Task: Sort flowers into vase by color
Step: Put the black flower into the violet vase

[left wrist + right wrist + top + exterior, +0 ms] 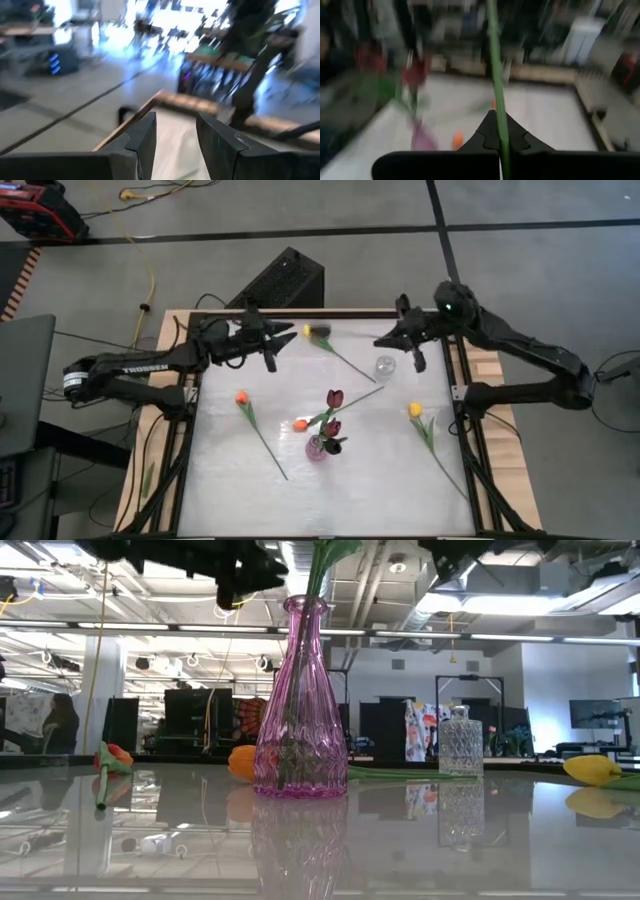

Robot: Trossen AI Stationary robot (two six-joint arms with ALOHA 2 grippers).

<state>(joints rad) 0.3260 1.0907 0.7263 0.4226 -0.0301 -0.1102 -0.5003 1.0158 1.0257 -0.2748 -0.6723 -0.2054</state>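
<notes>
Right end effector clamped on dark tulip's stem, far desk edge. Left end effector apart, empty. Risk: thin stem may pivot, missing clear vase.

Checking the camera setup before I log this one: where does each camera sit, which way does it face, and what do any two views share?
High view: overhead, straight down; both arms, left gripper, right gripper.
Low view: table height, level toward the room; arm parts along the top.
Left wrist view: on the left arm, over the table's edge; open fingers.
Right wrist view: on the right arm, toward the table; fingers shut on a green stem.
Shared: the pink vase, high and low.
</notes>
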